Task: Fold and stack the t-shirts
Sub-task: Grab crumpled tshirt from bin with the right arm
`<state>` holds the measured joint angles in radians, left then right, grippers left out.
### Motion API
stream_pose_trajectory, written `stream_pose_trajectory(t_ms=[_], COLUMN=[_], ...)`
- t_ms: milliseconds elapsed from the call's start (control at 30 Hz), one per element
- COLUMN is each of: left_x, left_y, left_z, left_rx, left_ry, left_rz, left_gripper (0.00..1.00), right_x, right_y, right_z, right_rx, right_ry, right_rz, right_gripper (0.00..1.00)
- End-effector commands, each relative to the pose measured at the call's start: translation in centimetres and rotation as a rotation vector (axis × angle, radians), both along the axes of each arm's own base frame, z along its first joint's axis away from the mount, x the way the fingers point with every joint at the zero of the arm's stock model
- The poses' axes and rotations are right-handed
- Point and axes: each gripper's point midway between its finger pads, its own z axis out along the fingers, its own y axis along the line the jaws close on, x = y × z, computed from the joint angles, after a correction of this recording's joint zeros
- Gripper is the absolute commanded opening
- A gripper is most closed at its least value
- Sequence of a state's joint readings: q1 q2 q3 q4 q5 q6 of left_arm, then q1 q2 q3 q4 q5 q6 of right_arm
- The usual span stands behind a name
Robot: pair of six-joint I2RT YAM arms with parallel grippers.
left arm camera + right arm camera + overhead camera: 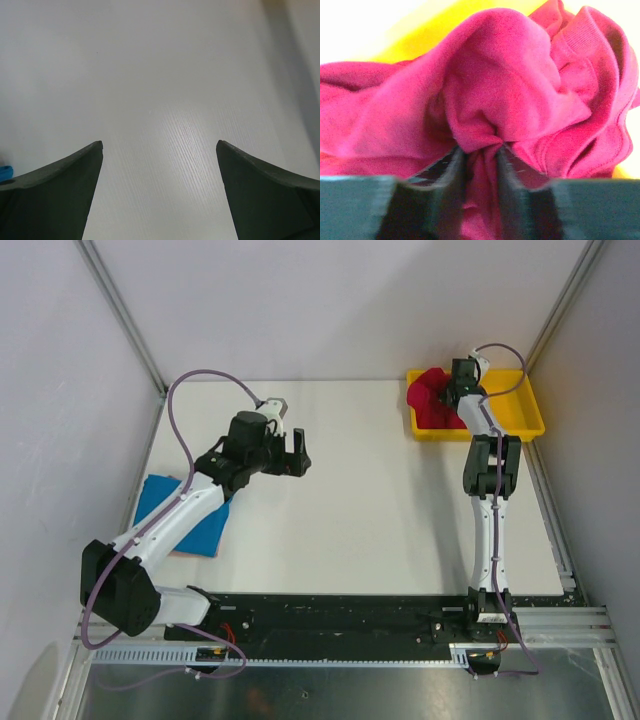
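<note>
Right gripper (pixel 480 150) pinching crimson t-shirt (pixel 520 75) fold, yellow tray (pixel 527 418) beneath. Best lift straight up, clear rim, avoid snag. Left gripper (pixel 160 145) wide, empty.

A white table (pixel 380 510) fills the middle. Pale grey walls (pixel 330 300) rise behind and beside the table, with metal posts (pixel 121 315) at its far corners.
</note>
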<state>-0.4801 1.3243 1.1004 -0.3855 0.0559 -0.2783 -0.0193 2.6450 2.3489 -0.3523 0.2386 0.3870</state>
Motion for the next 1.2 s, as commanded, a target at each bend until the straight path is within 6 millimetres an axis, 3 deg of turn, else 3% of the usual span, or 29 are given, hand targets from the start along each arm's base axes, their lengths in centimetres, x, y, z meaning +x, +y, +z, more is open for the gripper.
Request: stream_pose_trajectory(t_ms=[0,33,100,200,267,433,567,767,933,1100,1167], left_x=[0.0,0.0,0.0,0.0,0.0,0.1,0.1,0.0,0.0,0.0,0.0], left_y=[0.4,0.4,0.4,0.5,0.5,0.5,0.6,0.6,0.7,0.7,0.8], left_z=[0.6,0.6,0.7,0.7,0.7,0.6,0.8,1.1,1.4,1.6,1.7], left_rx=[0.017,0.018,0.018,0.019,0.019,0.022,0.022,0.022,0.023,0.02,0.019], left_ry=[-0.036,-0.037,-0.039,-0.041,-0.042,-0.041,-0.047,-0.056,-0.063,-0.068,-0.07], left_rz=[-0.004,-0.003,-0.001,0.002,0.002,0.006,0.003,0.001,0.002,0.002,0.003], left_gripper=[1.0,1.0,0.99,1.0,0.99,0.99,0.99,0.99,0.99,0.99,0.99], right_x=[-0.8,-0.8,-0.6,-0.1,0.4,1.1,0.4,-2.4,-6.6,-12.0,-14.1], right_y=[1.8,1.7,1.6,1.3,2.5,3.5,4.0,5.9,8.8,11.8,13.2], right_z=[-1.5,-1.2,0.0,2.8,5.3,13.4,20.3,30.4,37.9,42.7,43.3], right_rx=[0.031,0.029,0.021,0.003,-0.015,-0.074,-0.104,-0.106,-0.109,-0.076,-0.05], right_ry=[0.046,0.041,0.019,-0.037,-0.086,-0.241,-0.368,-0.558,-0.686,-0.775,-0.796], right_rz=[0.044,0.043,0.038,0.032,0.044,0.043,0.018,0.023,0.063,0.099,0.122], right_gripper=[0.18,0.1,0.02,0.0,0.0,0.0,0.0,0.0,0.0,0.0,0.0])
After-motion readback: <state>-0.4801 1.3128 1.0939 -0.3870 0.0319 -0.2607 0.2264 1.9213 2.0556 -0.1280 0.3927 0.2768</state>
